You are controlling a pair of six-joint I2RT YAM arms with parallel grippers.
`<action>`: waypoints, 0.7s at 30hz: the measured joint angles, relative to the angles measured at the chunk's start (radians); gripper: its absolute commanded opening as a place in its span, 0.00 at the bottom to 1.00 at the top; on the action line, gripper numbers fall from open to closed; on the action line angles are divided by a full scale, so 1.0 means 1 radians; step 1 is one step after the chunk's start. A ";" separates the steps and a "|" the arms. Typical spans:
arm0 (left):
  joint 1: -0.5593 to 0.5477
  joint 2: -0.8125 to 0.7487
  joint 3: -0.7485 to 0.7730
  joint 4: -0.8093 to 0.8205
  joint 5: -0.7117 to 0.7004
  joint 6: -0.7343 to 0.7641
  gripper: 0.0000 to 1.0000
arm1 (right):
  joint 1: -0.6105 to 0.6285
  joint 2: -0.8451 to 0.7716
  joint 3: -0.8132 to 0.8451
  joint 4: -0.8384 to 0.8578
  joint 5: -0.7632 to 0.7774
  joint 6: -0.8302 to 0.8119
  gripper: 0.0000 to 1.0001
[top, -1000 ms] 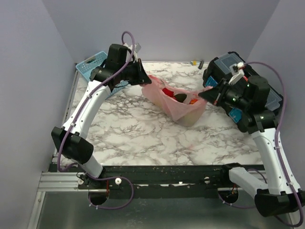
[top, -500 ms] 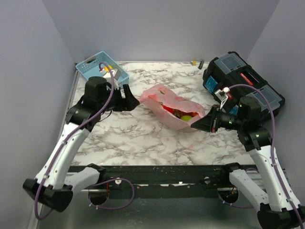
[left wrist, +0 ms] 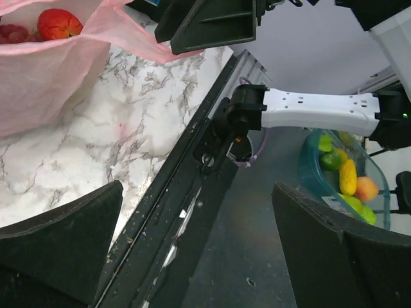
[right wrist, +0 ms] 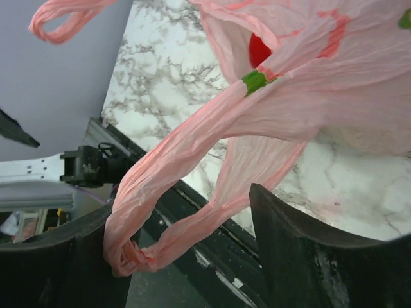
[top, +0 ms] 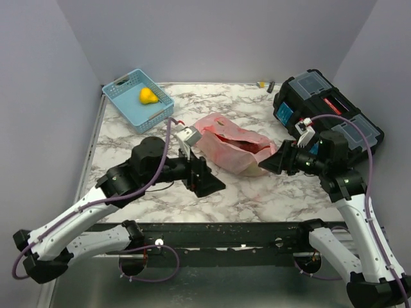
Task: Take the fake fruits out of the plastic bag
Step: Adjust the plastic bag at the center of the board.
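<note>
The pink plastic bag (top: 231,142) lies slumped on the marble table, its mouth facing up. A red fruit (left wrist: 59,22) shows inside it in the left wrist view, and another red fruit (right wrist: 259,48) shows through the opening in the right wrist view. My left gripper (top: 209,178) hovers high at the bag's near left side, wide open and empty (left wrist: 212,256). My right gripper (top: 277,160) sits at the bag's right end, open. One loop handle (right wrist: 160,212) hangs loose between its fingers, its end resting against the left finger (right wrist: 64,269).
A light blue basket (top: 128,102) at the back left holds a yellow pear (top: 149,96). A black toolbox (top: 327,112) fills the back right. The table's dark front rail (left wrist: 186,199) is below the left gripper. A teal bowl (left wrist: 308,173) of fruit sits off the table.
Both grippers have opened and let go of the bag, which dropped onto the table. The left arm swung from the back left to the bag's near side, uncovering the basket.
</note>
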 measured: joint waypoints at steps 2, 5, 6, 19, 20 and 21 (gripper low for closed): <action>-0.070 0.050 0.023 0.034 -0.055 -0.002 0.98 | 0.000 -0.005 0.015 -0.027 0.051 -0.005 0.88; -0.153 0.184 0.097 0.089 -0.163 0.033 0.95 | 0.000 -0.017 0.063 -0.066 0.117 -0.021 0.92; -0.170 0.243 0.126 0.106 -0.205 0.049 0.92 | 0.000 -0.023 0.089 -0.081 0.144 -0.030 0.92; -0.182 0.610 0.308 0.157 -0.510 0.189 0.59 | 0.000 -0.022 0.162 -0.100 0.166 -0.079 1.00; -0.180 0.617 0.312 0.163 -0.514 0.189 0.58 | 0.000 -0.020 0.152 -0.087 0.157 -0.078 1.00; -0.178 0.619 0.313 0.168 -0.515 0.189 0.58 | 0.000 -0.017 0.142 -0.075 0.152 -0.076 0.99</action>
